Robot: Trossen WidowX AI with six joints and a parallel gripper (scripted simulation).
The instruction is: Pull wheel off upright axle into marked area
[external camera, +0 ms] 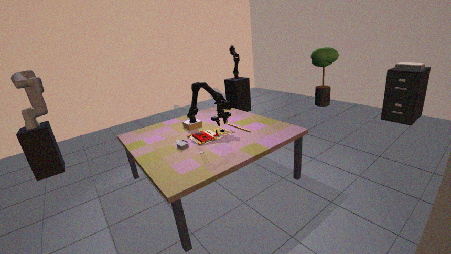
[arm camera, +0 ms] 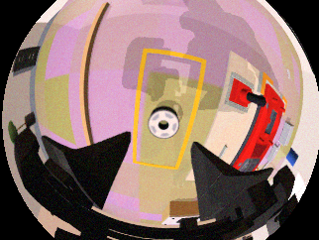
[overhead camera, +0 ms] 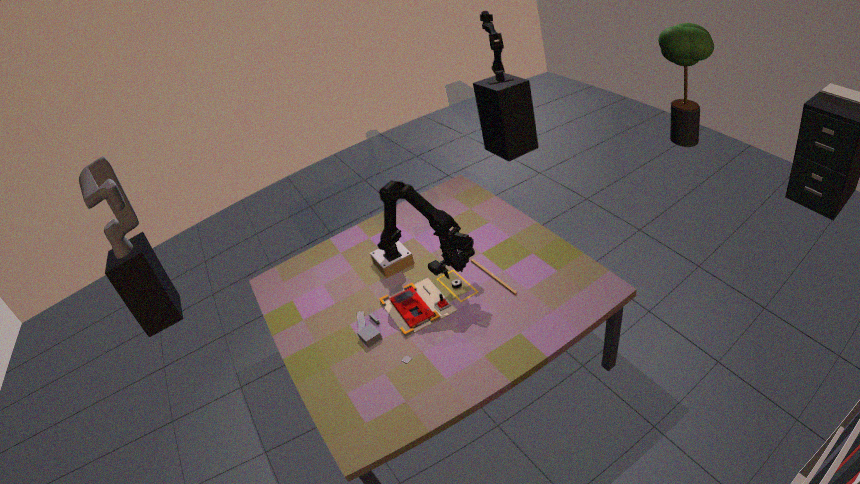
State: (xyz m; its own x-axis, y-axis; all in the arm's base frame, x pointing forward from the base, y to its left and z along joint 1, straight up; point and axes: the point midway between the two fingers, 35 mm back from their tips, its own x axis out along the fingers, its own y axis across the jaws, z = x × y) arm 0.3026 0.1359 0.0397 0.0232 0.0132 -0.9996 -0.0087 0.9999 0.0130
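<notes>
Patchwork-coloured tabletop (overhead camera: pixel 514 355) (external camera: pixel 252 149) (arm camera: pixel 59 109) carries the work. Wheel (overhead camera: pixel 456 283) (external camera: pixel 222 130) (arm camera: pixel 163 129) is off the upright axle (overhead camera: pixel 441 298) (external camera: pixel 216 131) (arm camera: pixel 256 99) and appears within the yellow outline (overhead camera: pixel 469 292) (external camera: pixel 227 134) (arm camera: pixel 139 109), hub up; full table contact unconfirmed. Gripper (overhead camera: pixel 455 272) (external camera: pixel 222 124) (arm camera: pixel 160 141) hangs above, fingers apart, nothing between them, presumably to free the wheel without dragging it over the line.

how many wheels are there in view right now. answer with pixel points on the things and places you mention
1. The wheel (overhead camera: pixel 456 282) (external camera: pixel 222 130) (arm camera: pixel 170 131) lies inside the yellow outline (overhead camera: pixel 442 287) (external camera: pixel 227 134) (arm camera: pixel 139 119) on the table (overhead camera: pixel 517 355) (external camera: pixel 239 161) (arm camera: pixel 111 106). Others could be hidden behind the arm.
</notes>
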